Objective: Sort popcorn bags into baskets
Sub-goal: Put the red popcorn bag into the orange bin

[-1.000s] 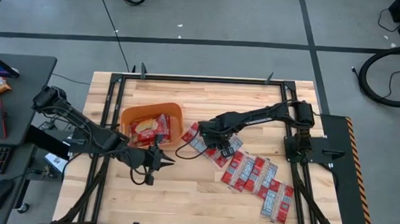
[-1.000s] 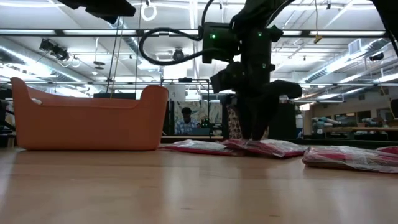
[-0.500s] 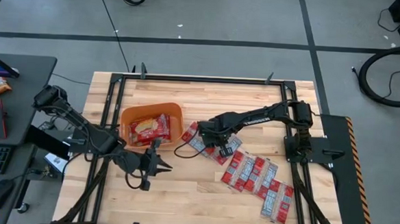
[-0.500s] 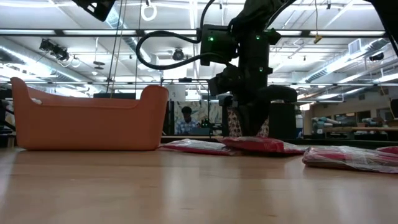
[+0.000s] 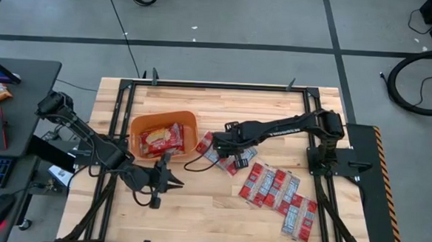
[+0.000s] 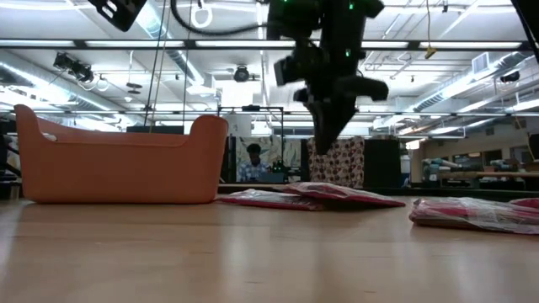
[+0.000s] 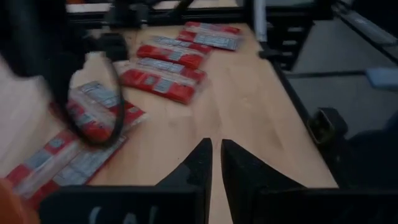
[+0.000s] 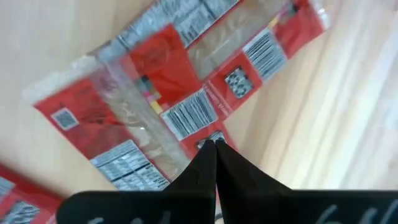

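Popcorn bags, flat red packets with silver panels, lie on the table in a loose pile [image 5: 218, 157] and a row [image 5: 275, 189]. More bags [image 5: 163, 139] lie inside the orange basket [image 5: 136, 124]. My right gripper [image 6: 327, 145] hangs shut above the pile with nothing between its fingers. In its wrist view its closed tips [image 8: 216, 140] stand over a bag [image 8: 180, 81] that lies flat on the wood. My left gripper [image 5: 168, 179] hovers shut and empty near the basket's near side; its wrist view [image 7: 216, 148] looks along the table at the bags [image 7: 158, 84].
The orange basket [image 6: 118, 164] stands left of the pile, and the bag row runs to the near right corner [image 5: 300, 218]. A black frame [image 5: 218, 85] borders the table. Bare wood lies along the far side and the near left.
My right gripper has shut down at the bag pile and then risen well above it with nothing in it; the bags stay flat on the table. My left gripper has drifted a little toward the near edge and rolled about its own axis.
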